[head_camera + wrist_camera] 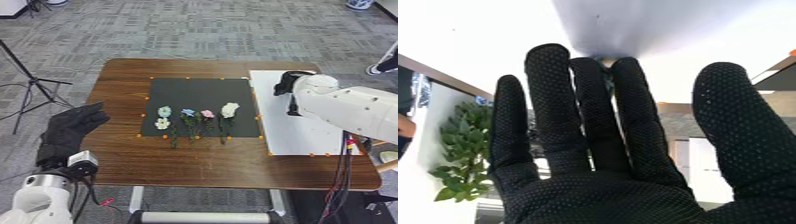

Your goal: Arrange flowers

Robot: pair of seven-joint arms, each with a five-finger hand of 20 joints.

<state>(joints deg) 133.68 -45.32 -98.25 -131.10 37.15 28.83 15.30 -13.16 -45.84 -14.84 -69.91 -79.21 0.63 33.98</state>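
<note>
5 blooms (208, 114), 2 white, 2 blue and 1 pink, lie on the black mat (204, 91) toward its 6 o'clock side. The white sheet (298, 141) is at the mat's 3 o'clock. Over the sheet, at the mat's 2 o'clock, is the right hand (286, 84); its fingers (558, 120) are released and nearly straight, thumb apart. At the 9 o'clock edge of the desk (178, 167), the left hand (64, 134) has its fingers nearly closed.
</note>
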